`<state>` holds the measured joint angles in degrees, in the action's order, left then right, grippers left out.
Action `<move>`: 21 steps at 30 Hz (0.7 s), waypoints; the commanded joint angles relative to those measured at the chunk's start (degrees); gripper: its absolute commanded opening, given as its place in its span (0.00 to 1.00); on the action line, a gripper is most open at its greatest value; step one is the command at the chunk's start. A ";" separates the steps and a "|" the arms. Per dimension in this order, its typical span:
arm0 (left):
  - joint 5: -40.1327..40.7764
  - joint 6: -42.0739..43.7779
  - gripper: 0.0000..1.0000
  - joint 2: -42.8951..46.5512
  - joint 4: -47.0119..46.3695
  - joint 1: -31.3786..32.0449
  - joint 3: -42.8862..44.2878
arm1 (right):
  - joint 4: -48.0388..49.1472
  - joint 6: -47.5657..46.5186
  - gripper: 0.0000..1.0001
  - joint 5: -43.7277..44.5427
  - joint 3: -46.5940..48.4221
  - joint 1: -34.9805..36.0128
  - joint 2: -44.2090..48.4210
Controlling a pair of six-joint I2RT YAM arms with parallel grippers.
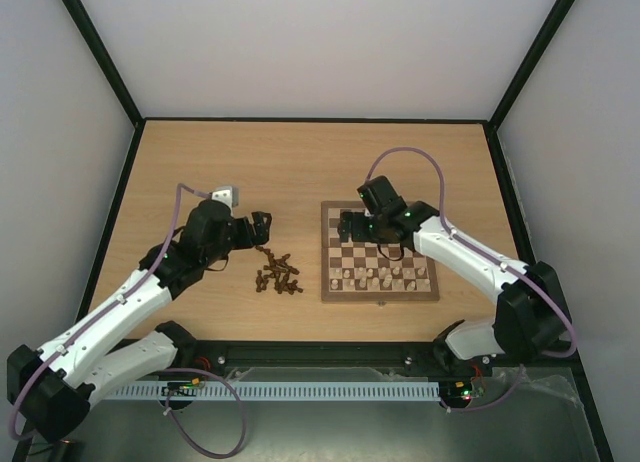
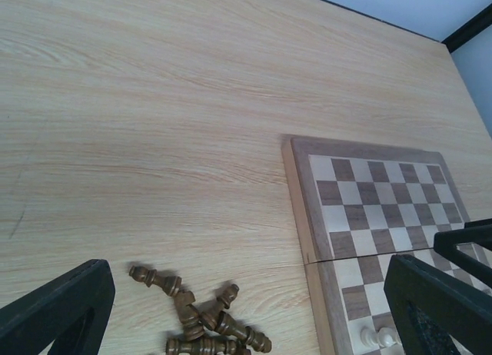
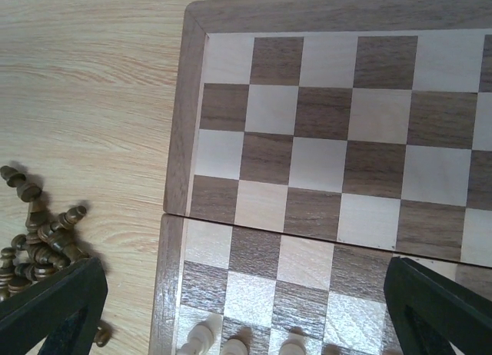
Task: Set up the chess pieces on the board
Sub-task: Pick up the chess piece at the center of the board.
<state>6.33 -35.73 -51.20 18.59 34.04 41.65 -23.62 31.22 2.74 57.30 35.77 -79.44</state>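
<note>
- Over the board's (image 1: 327,254) far-left squares, I'm seeing the right gripper (image 1: 352,227) hovering, jaws spread wide, gripping nothing.
- Left of the board, the left gripper (image 1: 263,225) is hanging spread and empty near the heaped dark pieces (image 1: 278,273).
- Pale pieces (image 1: 381,276) are standing on the board's near rows.

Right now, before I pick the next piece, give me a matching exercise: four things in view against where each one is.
Things:
1. dark pieces
2. pale pieces
3. left hand
4. right hand

Places:
A. open, over the board's bare far squares
B. lying jumbled on the table, left of the board
C. open, over the table just beyond the jumble
D. standing on the board's near rows

Pairs: 1-B, 2-D, 3-C, 4-A
</note>
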 commanded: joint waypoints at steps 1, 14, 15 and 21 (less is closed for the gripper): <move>1.70 -1.28 1.00 -1.49 0.35 -0.35 1.05 | 0.69 -1.95 1.00 -0.63 -2.06 0.28 1.99; 1.78 -3.19 0.99 -3.99 -1.35 -0.33 1.34 | 1.40 -4.43 0.65 -5.35 0.28 4.86 -0.48; 1.76 -3.43 0.99 -3.29 -1.37 -0.31 0.90 | 1.12 -4.62 0.59 -5.38 0.95 5.89 -1.32; 2.38 -4.28 0.99 1.96 0.90 -0.33 -0.12 | 1.25 -5.84 0.47 -6.91 5.42 12.44 -7.93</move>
<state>7.57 -38.87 -52.90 18.39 34.04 42.15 -21.37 26.92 -2.04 59.46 44.80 -83.40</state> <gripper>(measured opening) 0.993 0.492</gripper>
